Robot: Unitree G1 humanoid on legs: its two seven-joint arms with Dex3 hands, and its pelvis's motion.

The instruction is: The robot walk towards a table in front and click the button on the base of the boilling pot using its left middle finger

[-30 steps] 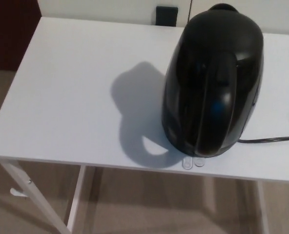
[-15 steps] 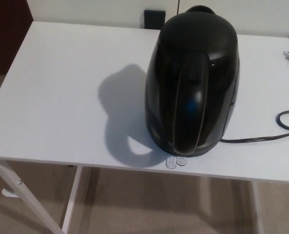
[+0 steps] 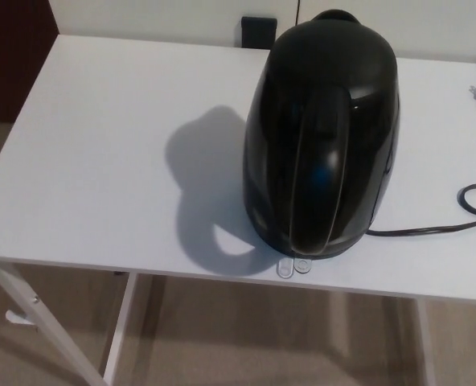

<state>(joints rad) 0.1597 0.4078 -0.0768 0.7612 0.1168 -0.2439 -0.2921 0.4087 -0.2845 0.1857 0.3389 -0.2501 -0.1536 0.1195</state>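
— So, which step is this?
— The approach, I think. The boiling pot (image 3: 322,137) stands on the white tabletop (image 3: 101,161), near its front edge, handle toward the camera. Two small clear buttons (image 3: 294,267) show at its base.
— And the fingers?
— No hand is in view, so I cannot tell. Next, the left hand must come in low and reach these buttons.

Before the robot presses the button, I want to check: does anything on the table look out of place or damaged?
Nothing looks spilled or damaged. The black kettle stands upright on the white table, close to its front edge, and its two clear tabs slightly overhang that edge. The cord trails loosely to the right. Neither robot hand is in view.
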